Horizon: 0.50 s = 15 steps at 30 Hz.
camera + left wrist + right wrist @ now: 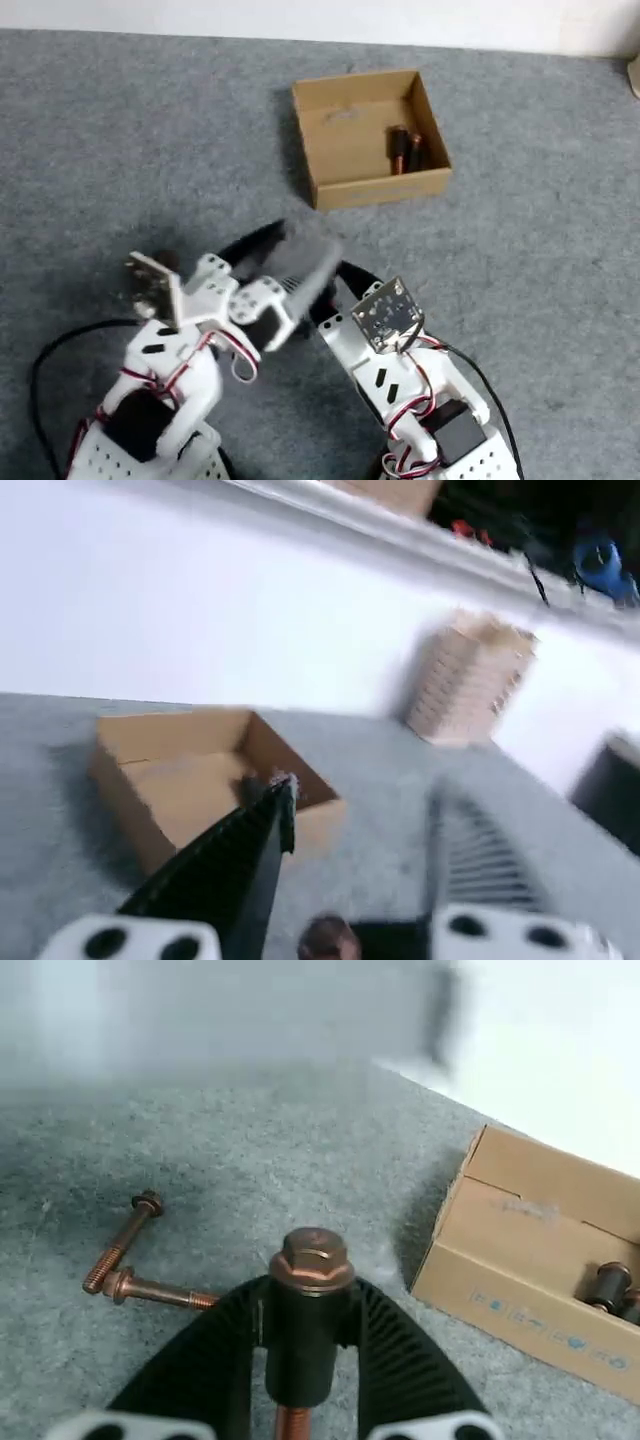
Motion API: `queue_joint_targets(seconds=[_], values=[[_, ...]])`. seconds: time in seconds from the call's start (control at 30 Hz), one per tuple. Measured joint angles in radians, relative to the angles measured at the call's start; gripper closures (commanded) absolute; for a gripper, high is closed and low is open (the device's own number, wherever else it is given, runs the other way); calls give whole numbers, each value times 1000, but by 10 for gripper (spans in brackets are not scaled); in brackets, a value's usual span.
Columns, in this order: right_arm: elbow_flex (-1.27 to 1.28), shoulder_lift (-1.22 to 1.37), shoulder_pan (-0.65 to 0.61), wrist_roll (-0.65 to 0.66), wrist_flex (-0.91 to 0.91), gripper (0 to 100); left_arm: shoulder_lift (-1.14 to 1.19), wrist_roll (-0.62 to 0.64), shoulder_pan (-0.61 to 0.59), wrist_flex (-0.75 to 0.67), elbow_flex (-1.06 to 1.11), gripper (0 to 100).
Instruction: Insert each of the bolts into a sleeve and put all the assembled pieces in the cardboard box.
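1. Firstly, the right end effector (305, 1325) is closed on a black sleeve (300, 1355) and holds it upright. A copper bolt (314, 1257) sits in the sleeve, with its hexagonal head on top and its end coming out below.
2. On the grey counter (300, 1160), a loose bolt (122, 1242) and a second loose bolt (160, 1292) lie near this end effector, with one end of each just beside the other.
3. The left end effector (360, 810) is wide open above the counter and faces the cardboard box (175, 735).
4. The cardboard box is open on top and stands apart from both arms. Two assembled pieces (400, 150) lie side by side in it, near one side wall.
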Motion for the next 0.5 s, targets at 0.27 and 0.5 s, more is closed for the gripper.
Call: queue_joint_targets(seconds=[0.27,0.5], values=[[0,0,0,0,17,993,12,115,-292,-103,279,992],[0,0,0,0,55,993,12,2,-325,-203,339,993]])
